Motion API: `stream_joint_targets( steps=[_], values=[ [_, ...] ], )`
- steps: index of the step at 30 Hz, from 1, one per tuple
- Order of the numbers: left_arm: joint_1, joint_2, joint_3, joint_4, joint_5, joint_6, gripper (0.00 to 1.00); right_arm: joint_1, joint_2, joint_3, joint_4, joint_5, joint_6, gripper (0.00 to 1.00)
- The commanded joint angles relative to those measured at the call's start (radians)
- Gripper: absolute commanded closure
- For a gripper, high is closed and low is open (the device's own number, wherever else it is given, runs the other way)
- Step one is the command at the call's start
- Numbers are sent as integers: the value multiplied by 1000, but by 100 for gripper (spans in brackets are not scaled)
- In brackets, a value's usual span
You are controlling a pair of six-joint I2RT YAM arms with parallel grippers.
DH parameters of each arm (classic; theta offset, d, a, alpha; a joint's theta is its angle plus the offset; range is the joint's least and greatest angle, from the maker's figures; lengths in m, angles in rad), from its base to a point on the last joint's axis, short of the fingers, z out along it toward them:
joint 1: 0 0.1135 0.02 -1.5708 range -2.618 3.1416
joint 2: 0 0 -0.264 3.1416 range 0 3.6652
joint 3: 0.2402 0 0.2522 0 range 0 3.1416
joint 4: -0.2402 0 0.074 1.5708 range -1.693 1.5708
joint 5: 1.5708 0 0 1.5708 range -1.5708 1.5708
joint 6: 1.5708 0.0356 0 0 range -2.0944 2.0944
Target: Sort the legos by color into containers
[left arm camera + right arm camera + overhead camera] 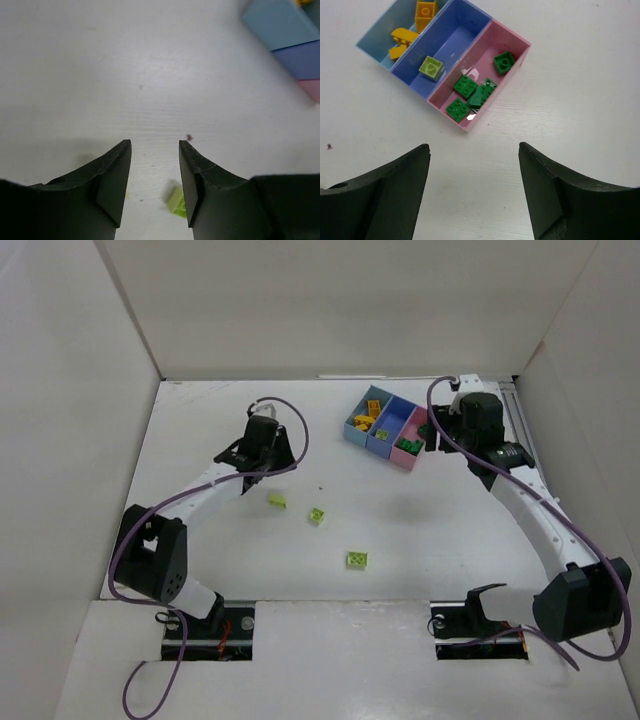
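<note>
Nearest, three pale lime legos [356, 559] loose mid-counter, well apart. Beyond, left arm [200, 495] stretched low toward the middle; left jaws narrowly parted, gripping nothing, one lime brick [176, 201] beside a finger. Toward the far right corner, right arm [530, 510] reaching in; right jaws wide apart, empty, hovering near the containers [392, 420]. Yellow-orange bricks [425, 11] in light blue bin [387, 25], one lime piece [431, 67] in darker blue bin [455, 35], dark green bricks [466, 86] in pink bin [482, 47].

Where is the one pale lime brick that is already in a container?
The pale lime brick lies in the middle, darker blue bin in the right wrist view, between the light blue bin and the pink bin.
</note>
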Motion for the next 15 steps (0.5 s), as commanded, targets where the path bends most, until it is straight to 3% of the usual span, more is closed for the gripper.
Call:
stream_joint_targets(
  steps=[1, 5, 6, 12, 15],
  values=[
    [-11, 9, 143, 34, 71, 50, 61, -29, -69, -29, 23, 13, 38, 23],
    [-11, 9, 146, -131, -63, 34, 48, -50, -112, -74, -1, 13, 38, 23],
    [-11, -14, 128, -162, -120, -16, 35, -50, -123, -93, -2, 13, 38, 23],
    [-20, -11, 60, -325, -118, -250, 20, -50, -123, -104, -12, 13, 38, 22],
    [-20, 40, 49, -342, -117, -361, 19, -50, -112, -104, -21, 4, 38, 22]
  ],
)
